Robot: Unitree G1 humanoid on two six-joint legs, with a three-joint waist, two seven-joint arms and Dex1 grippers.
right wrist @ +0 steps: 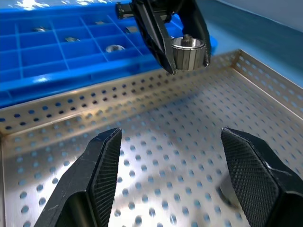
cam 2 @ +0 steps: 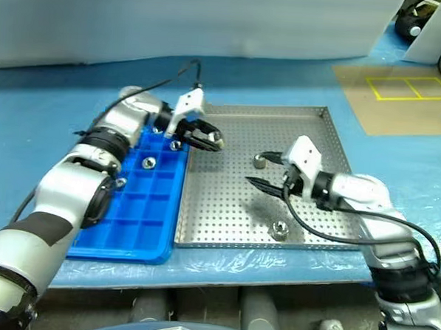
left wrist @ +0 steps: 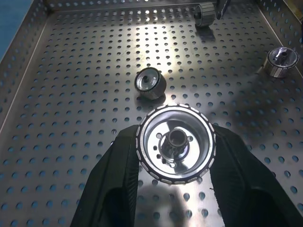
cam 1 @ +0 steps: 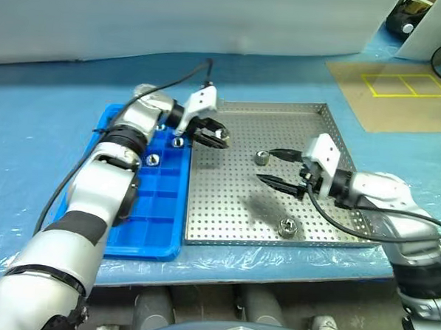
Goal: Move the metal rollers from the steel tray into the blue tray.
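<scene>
The task is partly done. Some metal rollers are already lying in compartments of the blue tray (cam 1: 140,220), which is sitting just beside the left rim of the steel tray (cam 1: 225,224); two rollers are showing clearly there, and the right wrist view is showing a few more. How many are there in all, I cannot tell.

On the steel tray, three rollers are still waiting: one roller (cam 1: 262,157) near the middle, another roller (cam 1: 287,227) close to the near rim and a third that the left wrist view is showing.

The left gripper (cam 1: 211,134) is clamping a roller (left wrist: 176,143) between its two fingers (left wrist: 118,184). It is hanging above the steel tray, near the rim that borders the blue tray, so I judge this roller is on its way across.

The right gripper (cam 1: 285,170) is standing open and empty above the steel tray, and it is touching nothing. The middle roller is lying just beside its far finger.
</scene>
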